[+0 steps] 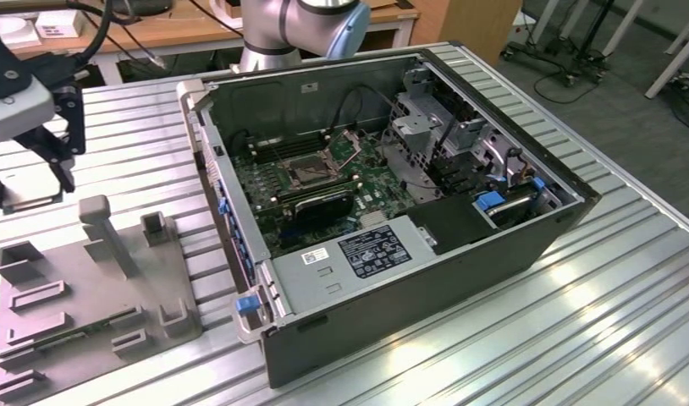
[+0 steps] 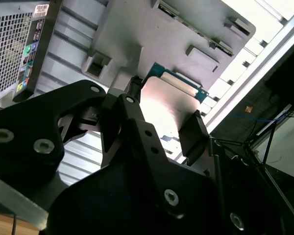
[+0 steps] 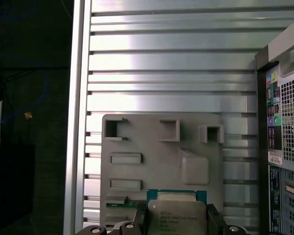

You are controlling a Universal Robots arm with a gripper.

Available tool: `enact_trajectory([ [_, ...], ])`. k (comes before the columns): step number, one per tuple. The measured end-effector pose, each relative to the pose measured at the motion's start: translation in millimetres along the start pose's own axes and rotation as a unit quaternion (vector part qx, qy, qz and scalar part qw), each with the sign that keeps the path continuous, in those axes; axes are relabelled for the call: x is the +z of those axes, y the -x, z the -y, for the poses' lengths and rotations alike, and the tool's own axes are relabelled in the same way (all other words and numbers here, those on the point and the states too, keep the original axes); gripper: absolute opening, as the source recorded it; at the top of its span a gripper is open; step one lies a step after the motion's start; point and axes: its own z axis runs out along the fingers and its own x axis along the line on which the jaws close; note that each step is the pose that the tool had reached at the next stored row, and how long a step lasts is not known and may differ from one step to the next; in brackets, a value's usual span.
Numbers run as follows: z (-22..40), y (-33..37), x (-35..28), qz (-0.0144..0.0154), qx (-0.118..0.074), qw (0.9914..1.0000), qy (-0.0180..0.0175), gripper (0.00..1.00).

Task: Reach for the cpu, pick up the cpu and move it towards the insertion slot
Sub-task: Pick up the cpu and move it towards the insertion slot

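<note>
Silvery square cpu (image 3: 176,208), thin green rim, clamped in gripper (image 3: 176,220)

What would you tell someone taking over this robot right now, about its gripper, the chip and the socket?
Gripper: shut on the cpu, gripping two opposite edges, raised near the grey fixture at the exterior view's left.
Insertion slot: inside the open computer case, apart from the cpu.
Done: cpu grasped and off the table.
Left: cpu not yet at the slot.
</note>
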Motion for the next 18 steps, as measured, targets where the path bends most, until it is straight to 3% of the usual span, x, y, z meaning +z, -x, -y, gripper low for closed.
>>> enact_trajectory([
  [9, -0.4, 22.5, 0.9, 0.0001, 0.002, 1.0, 0.0, 0.55],
  [18, -2.1, 26.6, -2.0, 0.0002, 0.003, 0.99999, 0.0, 0.55],
])
